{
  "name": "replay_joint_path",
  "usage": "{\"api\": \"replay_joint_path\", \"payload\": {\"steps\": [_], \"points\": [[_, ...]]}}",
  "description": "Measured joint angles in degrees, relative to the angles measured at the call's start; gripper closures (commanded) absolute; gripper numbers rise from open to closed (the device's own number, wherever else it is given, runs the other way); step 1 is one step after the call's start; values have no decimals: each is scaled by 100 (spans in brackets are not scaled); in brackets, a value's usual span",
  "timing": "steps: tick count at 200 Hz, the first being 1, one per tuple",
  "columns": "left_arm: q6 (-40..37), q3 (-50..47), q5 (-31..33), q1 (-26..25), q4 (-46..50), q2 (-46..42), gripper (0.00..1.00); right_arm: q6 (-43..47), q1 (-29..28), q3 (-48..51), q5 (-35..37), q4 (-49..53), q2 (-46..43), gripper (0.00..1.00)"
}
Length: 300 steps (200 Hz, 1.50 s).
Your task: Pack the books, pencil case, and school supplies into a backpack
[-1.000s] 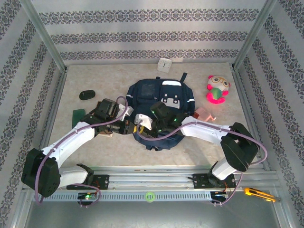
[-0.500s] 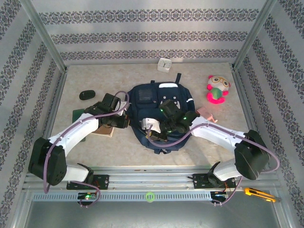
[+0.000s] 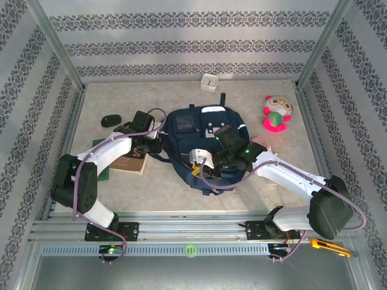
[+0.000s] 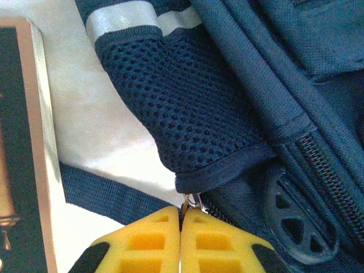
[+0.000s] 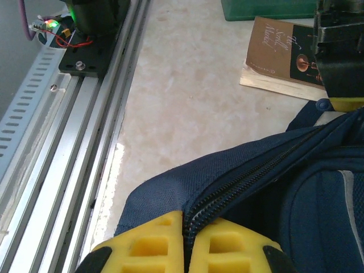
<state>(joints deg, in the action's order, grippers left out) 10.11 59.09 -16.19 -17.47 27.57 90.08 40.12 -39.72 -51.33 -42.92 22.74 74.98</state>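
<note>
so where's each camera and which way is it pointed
top external: above and behind, looking down on the table; left arm and right arm show.
left wrist: on the left gripper, facing the backpack and its mesh pocket; shut yellow fingers show.
right wrist: on the right gripper, facing along the zipper toward the left gripper; shut fingers show.
shared: both wrist views catch the brown book.

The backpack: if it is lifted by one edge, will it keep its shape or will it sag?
Probably sags: the backpack lies low and slumped, so it looks empty and light. Its mesh pocket folds softly, so the cloth likely gives. The loose strap may drag behind.
</note>
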Motion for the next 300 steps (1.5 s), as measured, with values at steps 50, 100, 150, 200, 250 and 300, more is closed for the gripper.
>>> {"api": "replay_joint_path", "payload": {"steps": [50,100,150,200,250,300], "points": [[229,37,393,227,-114,-280,66,-129,164,-39,-313,-262,313,100],[426,-162,693,334,-164,-1423,55,-225,160,-535,-428,-334,1119,83],[1464,-1788,-260,334,-586,-2398,52,-726,164,-990,-236,-695,1292,48],[2837,-3169,-898,319,-1331,-3622,50,-577,-85,-1040,837,315,914,44],[3477,-3637,-1110,282,-1733,-3689,52,-260,-553,-785,1784,798,962,43],[3582,-3635,-907,282,-1777,-3615,50,164,-553,-780,2109,940,1561,47]]}}
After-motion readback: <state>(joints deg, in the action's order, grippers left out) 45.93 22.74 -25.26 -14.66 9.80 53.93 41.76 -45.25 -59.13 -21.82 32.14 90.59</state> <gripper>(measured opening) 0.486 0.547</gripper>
